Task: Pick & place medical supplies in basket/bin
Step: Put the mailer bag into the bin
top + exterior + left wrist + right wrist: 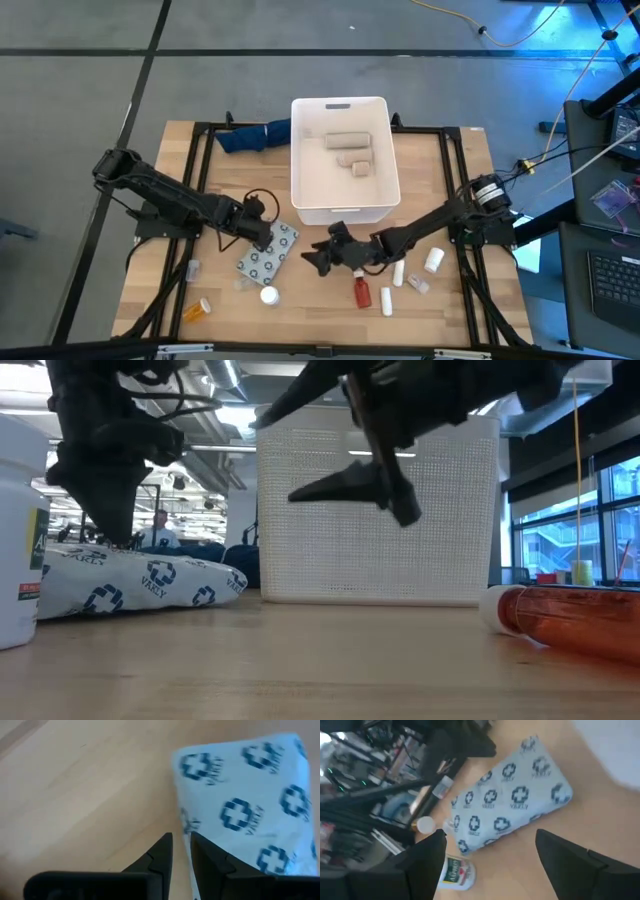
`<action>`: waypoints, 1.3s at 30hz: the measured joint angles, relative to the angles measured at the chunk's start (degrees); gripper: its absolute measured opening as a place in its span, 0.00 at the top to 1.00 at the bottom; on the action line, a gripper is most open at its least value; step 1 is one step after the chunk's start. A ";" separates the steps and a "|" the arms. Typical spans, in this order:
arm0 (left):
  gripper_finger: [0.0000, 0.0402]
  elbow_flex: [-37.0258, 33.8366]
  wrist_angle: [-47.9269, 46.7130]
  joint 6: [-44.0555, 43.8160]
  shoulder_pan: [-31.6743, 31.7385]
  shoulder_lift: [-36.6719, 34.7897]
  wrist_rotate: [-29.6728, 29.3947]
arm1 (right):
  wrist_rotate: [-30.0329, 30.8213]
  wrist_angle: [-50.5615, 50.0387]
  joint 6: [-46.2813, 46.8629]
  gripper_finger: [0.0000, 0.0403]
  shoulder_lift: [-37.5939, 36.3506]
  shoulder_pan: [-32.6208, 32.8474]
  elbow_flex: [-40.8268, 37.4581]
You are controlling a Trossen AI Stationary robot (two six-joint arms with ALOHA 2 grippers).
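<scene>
A pale pack printed with blue crosses (268, 256) lies flat on the table, in front of the white tub (300, 190). My left gripper (262, 237) is above the pack's left far edge, nearly shut. My right gripper (320, 252) hovers open above the table just right of the pack, touching nothing; its wrist view looks down on the pack (512, 810). Beige rolls (347, 141) lie inside the tub. A white bottle (269, 295), an orange bottle (197, 310), a red bottle (361, 293) and white tubes (398, 272) lie on the near part of the table. My left gripper hovers above the pack's edge (186, 827) with its two fingertips (165, 845) nearly shut, close to a corner. The fingers point down at it from above (112, 538). The pack (150, 580) lies on the table.
A dark blue cloth (252, 135) lies left of the tub at the far edge. Another white bottle (434, 260) and a small clear item (418, 285) sit right of the tubes. A black frame (200, 150) borders the table. Bare wood shows at the near left.
</scene>
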 joint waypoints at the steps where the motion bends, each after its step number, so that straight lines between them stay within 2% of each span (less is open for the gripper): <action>1: 0.84 0.00 0.32 2.36 -0.27 -0.13 0.08 | -0.12 1.04 1.35 0.24 0.82 0.00 0.00; 8: 0.76 0.02 0.59 19.32 -2.65 -0.37 3.47 | -0.12 3.63 4.83 0.24 3.23 -0.02 0.89; 15: 0.60 0.04 2.23 45.92 -5.71 -0.37 8.97 | 0.45 3.63 5.62 0.24 5.72 -0.02 4.64; 20: 0.53 0.04 3.07 57.19 -7.05 -0.37 4.32 | 0.40 3.23 10.86 0.24 8.82 -0.02 7.36; 24: 0.52 0.03 3.16 59.14 -6.73 0.74 2.16 | -0.69 2.90 15.69 0.24 11.82 -0.02 9.01; 28: 0.53 -1.72 4.55 59.03 -6.49 3.08 2.68 | -1.30 3.01 20.38 0.24 14.63 -0.04 10.57; 34: 0.53 -2.91 7.74 57.19 -6.54 5.74 3.34 | -2.28 3.03 21.18 0.24 18.02 -0.98 14.64; 39: 0.53 -3.05 9.39 55.77 -6.51 5.81 4.25 | -5.20 -2.59 22.97 0.24 20.38 -2.11 19.07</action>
